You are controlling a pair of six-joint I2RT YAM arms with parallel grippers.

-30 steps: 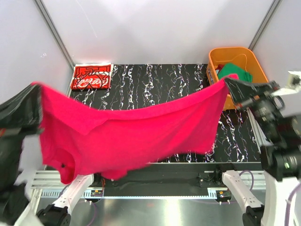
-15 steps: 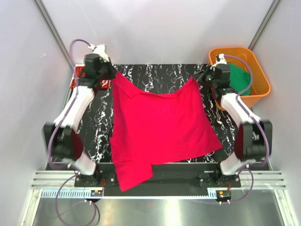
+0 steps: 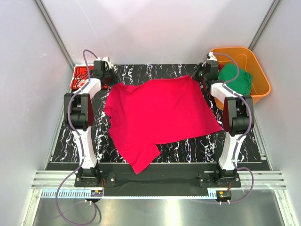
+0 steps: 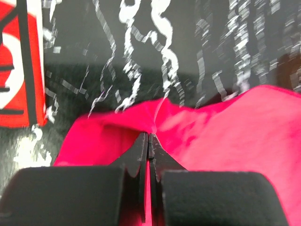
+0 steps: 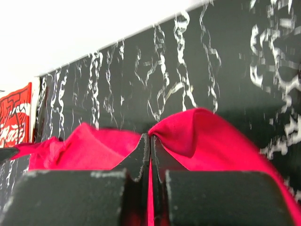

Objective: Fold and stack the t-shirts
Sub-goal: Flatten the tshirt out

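Note:
A plain crimson-red t-shirt (image 3: 157,115) lies spread on the black marbled table (image 3: 141,73), one sleeve hanging over the near edge. My left gripper (image 3: 113,81) is shut on its far left corner (image 4: 155,120). My right gripper (image 3: 197,77) is shut on the far right corner (image 5: 188,132). A folded red t-shirt with black line print (image 3: 80,77) and white lettering sits at the far left corner of the table, also seen in the left wrist view (image 4: 19,70). A green t-shirt (image 3: 237,79) lies in the orange tub (image 3: 261,77).
The orange tub stands on the table's far right corner. White walls and grey frame posts close in the back and sides. A metal rail (image 3: 155,181) runs along the near edge by the arm bases.
Both arms swung the crimson shirt from stretched in the air near the camera out to the far edge and lowered it onto the table, its far edge still held up. Both grippers stayed shut on it.

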